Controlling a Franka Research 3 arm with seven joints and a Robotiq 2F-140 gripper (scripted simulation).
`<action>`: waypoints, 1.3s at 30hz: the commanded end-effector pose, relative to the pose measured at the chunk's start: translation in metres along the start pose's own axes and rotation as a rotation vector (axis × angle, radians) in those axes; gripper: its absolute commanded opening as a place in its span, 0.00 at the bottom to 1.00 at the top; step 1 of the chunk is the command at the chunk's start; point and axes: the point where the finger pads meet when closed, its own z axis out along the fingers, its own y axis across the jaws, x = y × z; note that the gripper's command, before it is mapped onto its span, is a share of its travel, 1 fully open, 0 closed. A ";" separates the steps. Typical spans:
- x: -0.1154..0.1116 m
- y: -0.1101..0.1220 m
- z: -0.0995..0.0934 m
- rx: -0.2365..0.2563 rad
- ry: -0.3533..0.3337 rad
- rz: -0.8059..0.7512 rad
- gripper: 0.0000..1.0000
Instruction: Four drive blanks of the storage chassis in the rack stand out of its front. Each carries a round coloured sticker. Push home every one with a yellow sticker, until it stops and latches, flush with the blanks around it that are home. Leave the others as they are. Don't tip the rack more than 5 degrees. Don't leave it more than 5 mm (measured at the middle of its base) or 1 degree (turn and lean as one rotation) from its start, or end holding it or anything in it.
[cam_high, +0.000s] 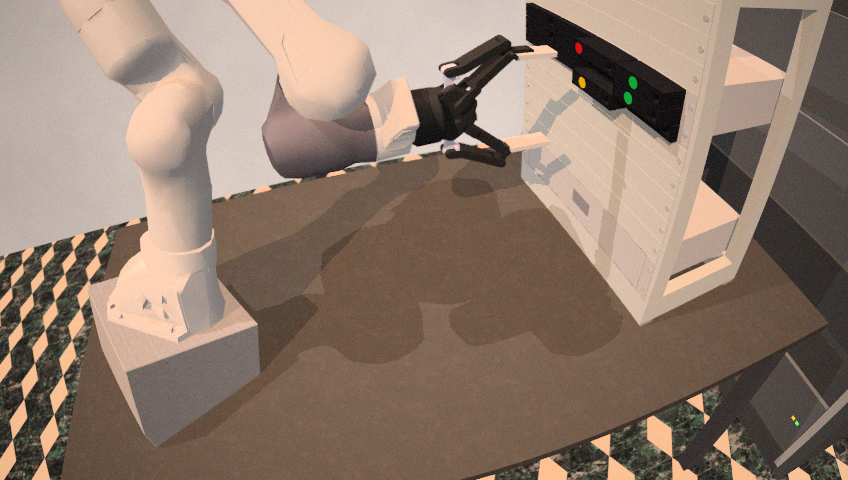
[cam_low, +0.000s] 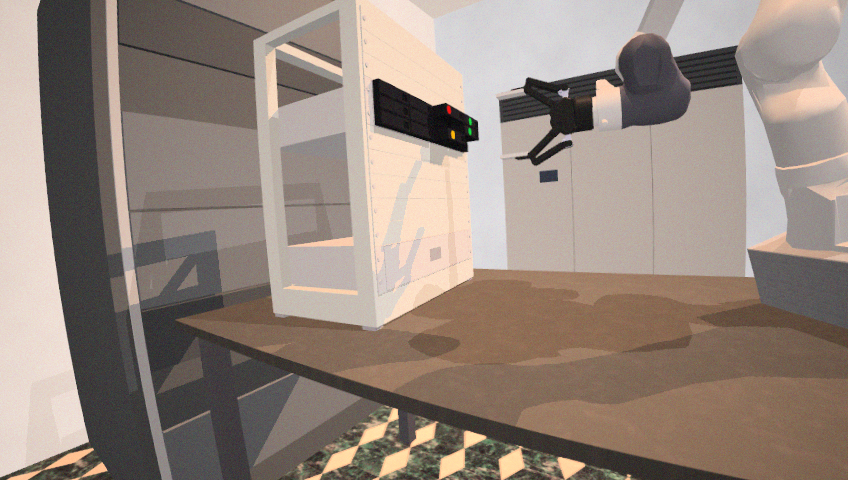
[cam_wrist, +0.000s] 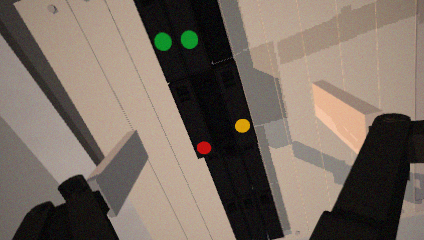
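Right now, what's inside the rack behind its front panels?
Through the open side of the rack, pale enclosed boxes show behind the front, one high, one low. How far the black storage chassis reaches back is hidden by them.

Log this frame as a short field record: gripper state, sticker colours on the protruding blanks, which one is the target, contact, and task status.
gripper: gripper open, holding nothing
gripper position: in front of the rack, facing the chassis
protruding blanks: one red sticker, one yellow sticker, two green stickers
target: the yellow-sticker blank only
contact: none visible; the exterior view shows a gap between fingers and blanks
status: yellow blank not yet pushed home
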 end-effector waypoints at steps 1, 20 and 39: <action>-0.011 0.007 0.008 0.017 0.010 -0.029 1.00; -0.038 0.030 0.023 0.005 -0.017 -0.026 1.00; -0.038 0.030 0.023 0.005 -0.017 -0.026 1.00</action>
